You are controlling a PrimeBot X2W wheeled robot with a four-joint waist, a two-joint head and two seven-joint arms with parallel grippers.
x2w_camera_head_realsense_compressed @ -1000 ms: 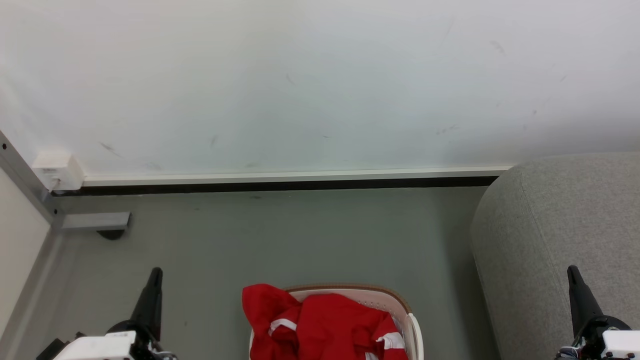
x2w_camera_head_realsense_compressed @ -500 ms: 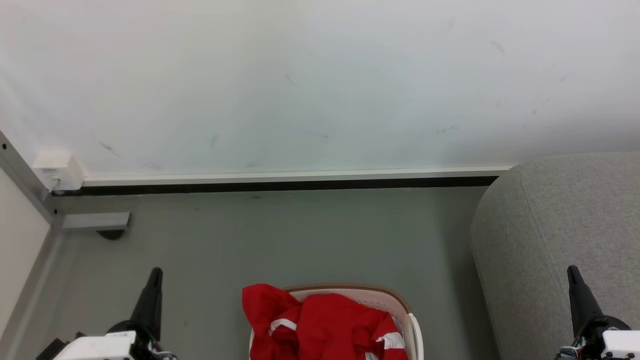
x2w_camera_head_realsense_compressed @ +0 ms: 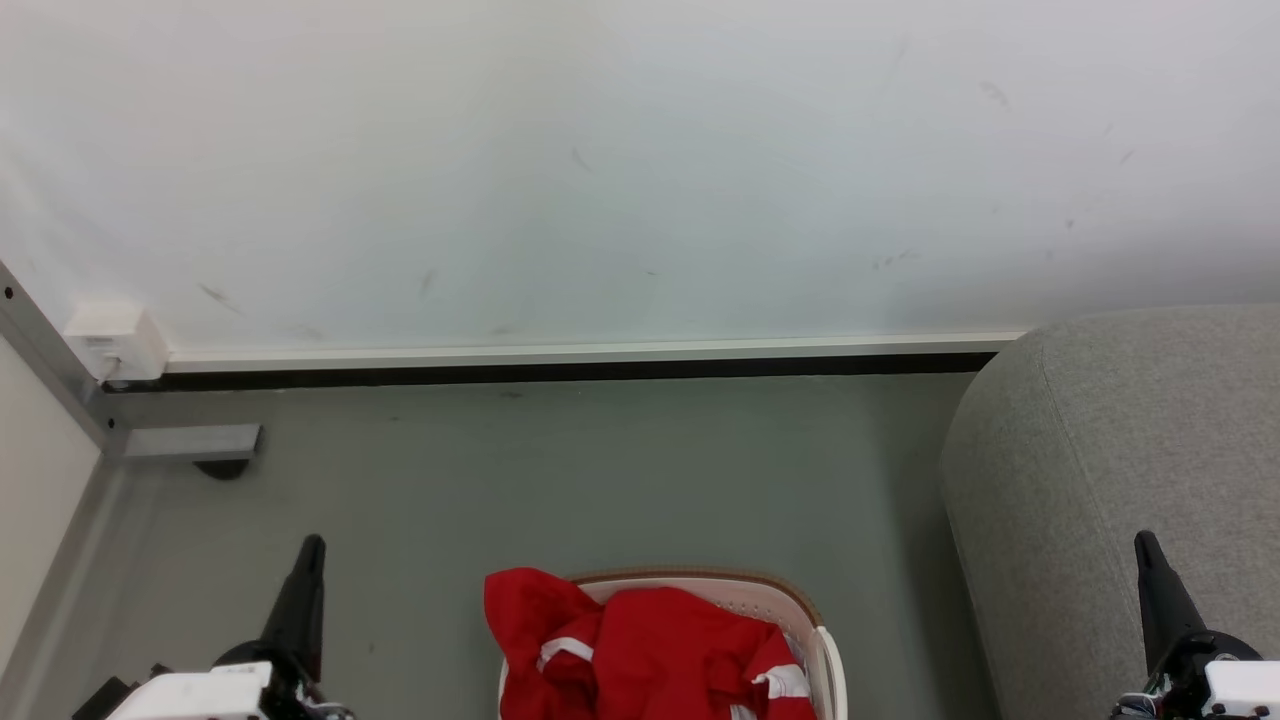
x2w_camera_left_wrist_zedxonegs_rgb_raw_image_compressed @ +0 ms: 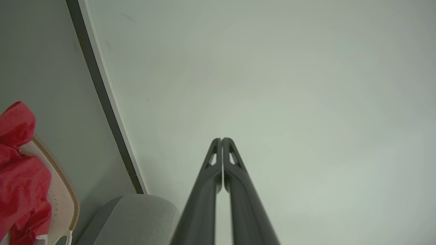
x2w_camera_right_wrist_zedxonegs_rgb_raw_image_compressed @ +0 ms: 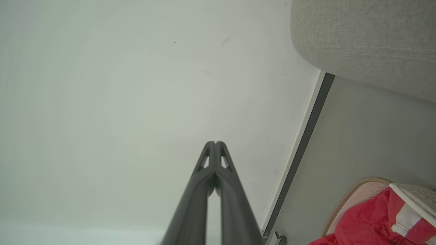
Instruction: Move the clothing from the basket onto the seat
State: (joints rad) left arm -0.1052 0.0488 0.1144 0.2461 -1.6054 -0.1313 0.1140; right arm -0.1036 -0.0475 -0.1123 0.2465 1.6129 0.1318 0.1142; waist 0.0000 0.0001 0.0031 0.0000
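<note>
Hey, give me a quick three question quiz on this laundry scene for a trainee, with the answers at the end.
1. True or false: the clothing is on the seat.
2. Which one is nearer the seat? A: left gripper. B: right gripper.
3. Fill in: the red garment sits in the ____.
Key: 1 false; 2 B; 3 basket.
</note>
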